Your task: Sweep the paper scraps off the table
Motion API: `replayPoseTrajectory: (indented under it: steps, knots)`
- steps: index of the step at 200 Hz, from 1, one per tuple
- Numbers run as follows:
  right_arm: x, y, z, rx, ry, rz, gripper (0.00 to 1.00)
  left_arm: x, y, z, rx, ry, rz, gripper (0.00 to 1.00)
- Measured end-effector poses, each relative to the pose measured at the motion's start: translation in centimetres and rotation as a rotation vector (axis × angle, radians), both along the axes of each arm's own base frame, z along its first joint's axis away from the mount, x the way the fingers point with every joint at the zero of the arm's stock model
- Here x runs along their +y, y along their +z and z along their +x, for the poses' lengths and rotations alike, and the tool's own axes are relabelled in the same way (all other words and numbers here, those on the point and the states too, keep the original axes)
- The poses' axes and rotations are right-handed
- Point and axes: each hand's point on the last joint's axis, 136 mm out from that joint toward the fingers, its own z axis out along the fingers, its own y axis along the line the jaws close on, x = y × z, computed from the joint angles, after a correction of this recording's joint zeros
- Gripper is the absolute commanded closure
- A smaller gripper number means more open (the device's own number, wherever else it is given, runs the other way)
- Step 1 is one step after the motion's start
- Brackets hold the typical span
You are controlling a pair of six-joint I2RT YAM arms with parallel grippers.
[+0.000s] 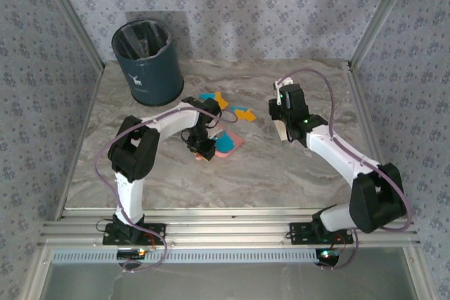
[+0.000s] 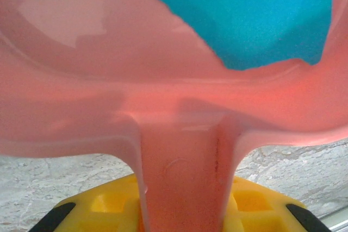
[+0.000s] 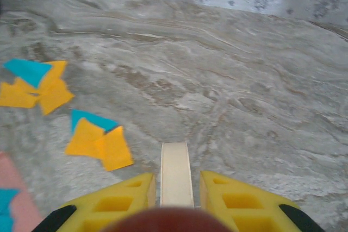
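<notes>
The left gripper has its yellow fingers clamped on the handle of a pink plastic dustpan, whose tray carries a turquoise scrap. The right gripper pinches a flat cream strip between closed fingers. Small orange and turquoise paper scraps lie loose on the grey-veined marble tabletop, mid-surface toward its far edge, just beyond the dustpan. A dark blue round bin stands at the far left corner.
</notes>
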Motion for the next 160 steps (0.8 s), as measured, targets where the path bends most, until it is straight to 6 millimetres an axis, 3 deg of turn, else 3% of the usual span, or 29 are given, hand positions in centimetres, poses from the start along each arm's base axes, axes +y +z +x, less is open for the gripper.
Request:
replayPoseTrajectory:
  steps: [34, 64, 106, 160]
  knots:
    - [-1.2, -1.3, 2.8, 0.001, -0.063, -0.050, 1.00, 0.2, -0.1, 0.0, 0.002, 0.004, 0.001, 1.00]
    - [-0.6, -1.5, 5.5, -0.014, -0.067, -0.096, 1.00, 0.2, -0.1, 0.0, 0.001, 0.005, 0.001, 1.00]
    - [2.4, -1.6, 8.1, -0.034, 0.009, -0.123, 1.00, 0.2, -0.1, 0.1, 0.001, 0.006, 0.001, 1.00]
    - [7.4, -1.9, 7.5, -0.049, 0.206, -0.109, 1.00, 0.2, -0.1, 0.1, 0.002, 0.006, 0.000, 1.00]
